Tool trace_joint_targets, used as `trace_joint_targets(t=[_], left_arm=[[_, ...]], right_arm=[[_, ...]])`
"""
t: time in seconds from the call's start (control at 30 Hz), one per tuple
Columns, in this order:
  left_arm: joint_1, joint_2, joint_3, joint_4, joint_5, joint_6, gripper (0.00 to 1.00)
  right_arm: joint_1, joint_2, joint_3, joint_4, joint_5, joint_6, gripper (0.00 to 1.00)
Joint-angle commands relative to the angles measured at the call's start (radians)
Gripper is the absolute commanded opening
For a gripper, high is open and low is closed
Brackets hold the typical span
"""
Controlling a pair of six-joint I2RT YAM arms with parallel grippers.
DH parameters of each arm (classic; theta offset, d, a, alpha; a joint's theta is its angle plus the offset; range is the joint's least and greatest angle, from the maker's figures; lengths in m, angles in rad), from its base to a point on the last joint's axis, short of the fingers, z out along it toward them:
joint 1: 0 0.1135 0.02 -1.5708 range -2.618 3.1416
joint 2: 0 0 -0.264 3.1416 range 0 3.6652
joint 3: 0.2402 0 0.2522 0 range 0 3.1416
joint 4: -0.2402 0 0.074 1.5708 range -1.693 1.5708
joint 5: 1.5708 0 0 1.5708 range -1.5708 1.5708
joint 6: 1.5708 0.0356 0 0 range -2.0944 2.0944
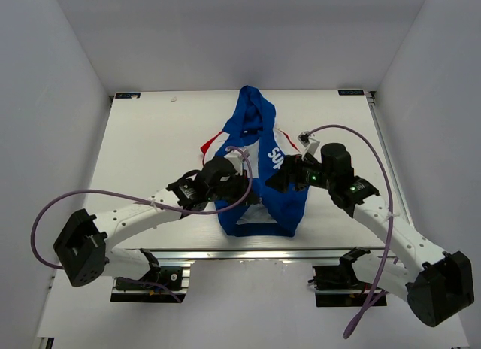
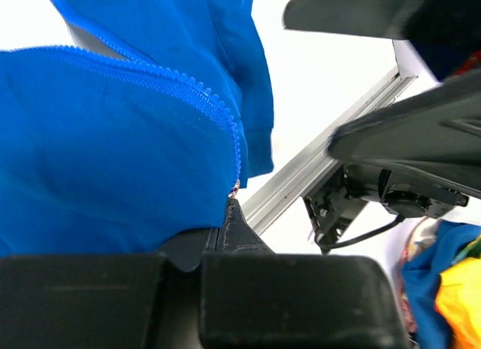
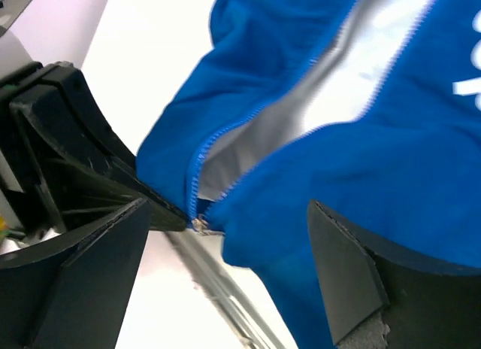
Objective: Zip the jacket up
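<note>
Left pincer pinches the jacket hem at the zipper's base, held up off the table; right pincer hangs spread near the slider. Closing off-target would likely grab loose fabric, not the pull.

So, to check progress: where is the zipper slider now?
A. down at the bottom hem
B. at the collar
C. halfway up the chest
A: the slider sits at the bottom hem of the jacket, with white lining showing in the open front beyond it.
</note>
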Motion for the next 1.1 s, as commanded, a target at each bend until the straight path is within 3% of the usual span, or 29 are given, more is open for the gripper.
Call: trace_joint_targets(t=[0.0,0.2,0.3,0.4,0.57,0.7,0.8,1.07], left_arm=[[0.004,0.009,0.056,-0.045,0.033,-0.061,0.00],[0.004,0.046,0.061,-0.070,0.044,-0.085,0.00],[0.004,0.049,0.060,-0.082,0.036,-0.100,0.00],[0.004,0.051,0.057,-0.088,0.028,-0.114,0.00],[0.004,0.061,0.050,-0.091,0.022,-0.128,0.00],[0.004,0.063,0.040,-0.084,0.021,-0.140,0.00],[0.004,0.060,0.040,-0.094,0.013,-0.146,0.00],[0.004,0.045,0.012,-0.078,0.008,-0.183,0.00]], right_arm=[[0.003,-0.075,0.056,-0.081,0.098,-0.097,0.89],[0.058,-0.159,0.053,-0.237,0.208,-0.160,0.89],[0.147,-0.210,0.020,-0.288,0.268,-0.183,0.89],[0.362,-0.253,-0.020,-0.308,0.490,-0.131,0.87],[0.602,-0.204,-0.037,-0.359,0.723,0.012,0.77],[0.812,-0.156,-0.060,-0.337,1.005,0.144,0.65],[0.854,-0.090,-0.054,-0.302,1.108,0.224,0.56],[0.938,0.103,0.026,-0.275,1.336,0.287,0.49]])
